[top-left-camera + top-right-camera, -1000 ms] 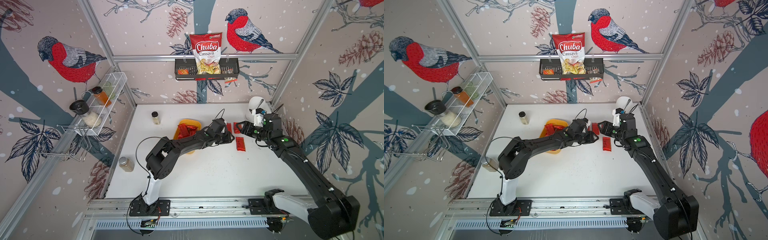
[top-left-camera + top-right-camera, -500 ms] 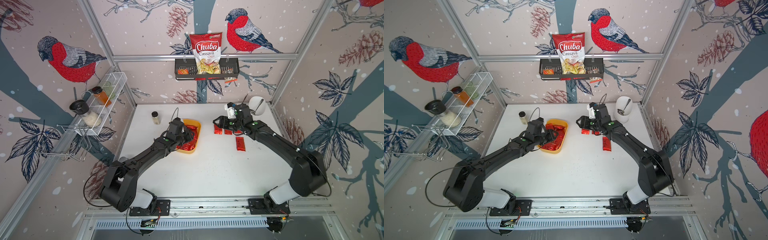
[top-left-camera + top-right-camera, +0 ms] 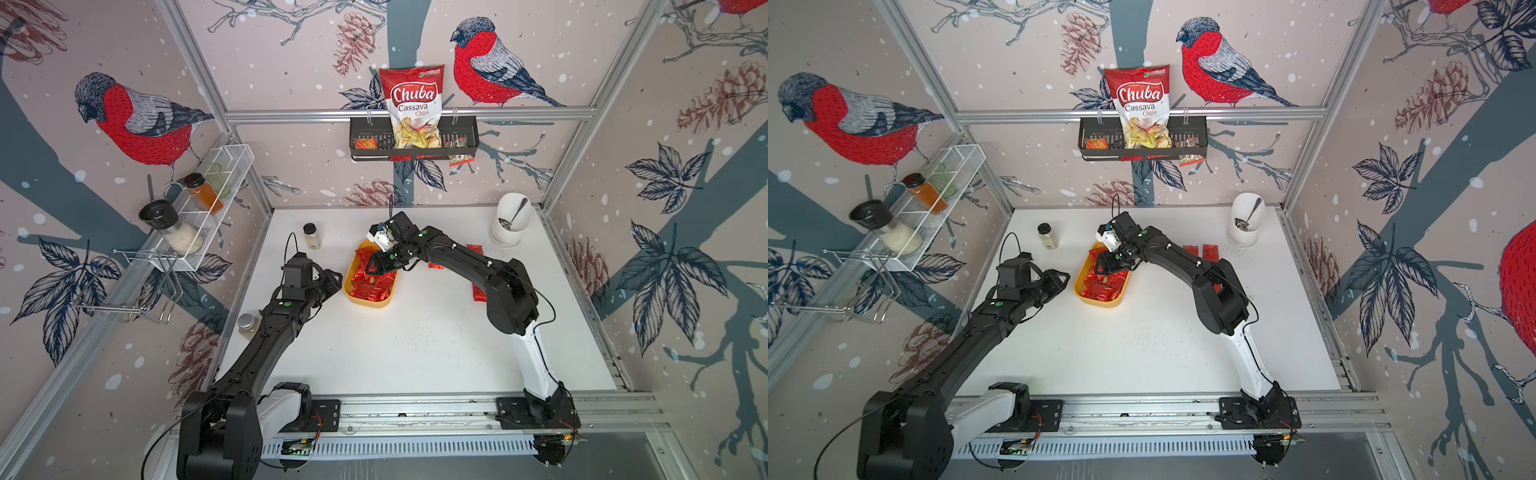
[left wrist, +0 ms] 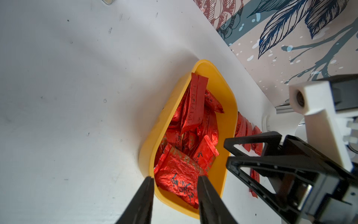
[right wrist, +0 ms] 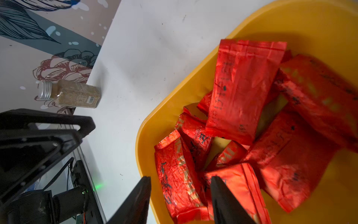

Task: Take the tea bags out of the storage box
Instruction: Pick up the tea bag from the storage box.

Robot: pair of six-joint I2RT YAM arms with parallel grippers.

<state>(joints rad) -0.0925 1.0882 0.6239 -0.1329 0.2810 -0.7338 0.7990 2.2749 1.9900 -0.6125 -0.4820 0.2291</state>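
The yellow storage box [image 3: 374, 304] [image 3: 1100, 302] sits mid-table with several red foil tea bags [image 3: 368, 283] [image 3: 1102, 286] piled inside. More tea bags [image 3: 476, 250] [image 3: 1210, 251] lie on the table to its right. My right gripper [image 3: 372, 266] [image 3: 1100, 266] [image 5: 180, 178] hovers open over the box's far end. One finger is above the box wall [image 5: 193, 87], the other above the tea bags [image 5: 242, 87], and it holds nothing. My left gripper [image 3: 332, 278] [image 3: 1064, 278] [image 4: 175, 177] stands open and empty just left of the box [image 4: 213, 73], pointing at the tea bags [image 4: 193, 126].
A spice jar [image 3: 311, 236] stands behind the box and another jar [image 3: 248, 324] [image 5: 71, 94] is near the left edge. A white cup with a spoon [image 3: 509, 224] occupies the back right corner. A black wall basket [image 3: 361, 143] and a white wire rack [image 3: 199, 208] hang above.
The left arm has pulled back from the right side of the table, past the box, to the box's left. The right gripper has swung left from the loose tea bags to over the box.
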